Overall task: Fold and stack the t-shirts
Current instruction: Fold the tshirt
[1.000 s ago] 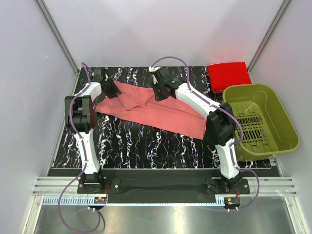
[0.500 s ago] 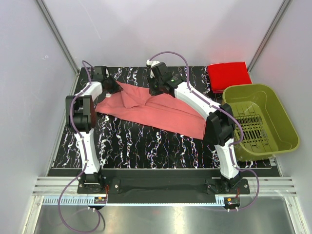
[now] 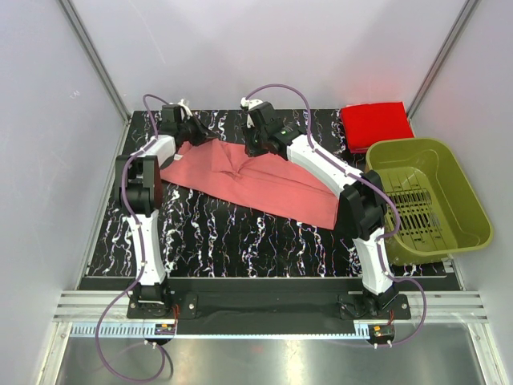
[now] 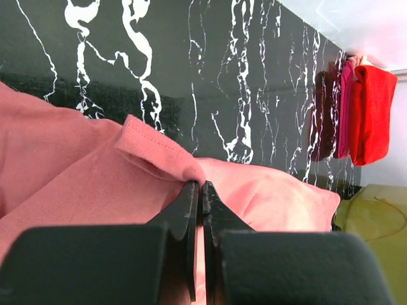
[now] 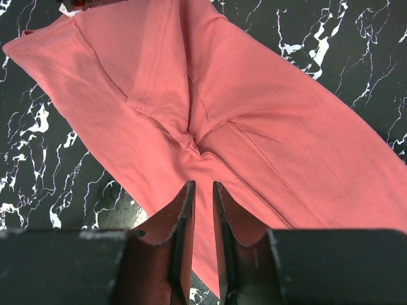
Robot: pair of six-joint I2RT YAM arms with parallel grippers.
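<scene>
The salmon-pink t-shirt lies spread and creased across the black marbled table. My left gripper is at its far left edge. In the left wrist view its jaws are shut on a fold of the shirt's hem. My right gripper hovers over the shirt's far middle. In the right wrist view its jaws are slightly apart and empty above a pucker in the cloth. The red t-shirt lies folded at the back right corner and also shows in the left wrist view.
An olive-green plastic basket stands at the right edge of the table, just in front of the red shirt. White walls and metal posts close in the back and sides. Bare marbled table lies in front of the pink shirt.
My left gripper has pulled the shirt's edge toward the far right, and the folded flap has become narrower. My right gripper rose higher above the cloth and shifted slightly left.
</scene>
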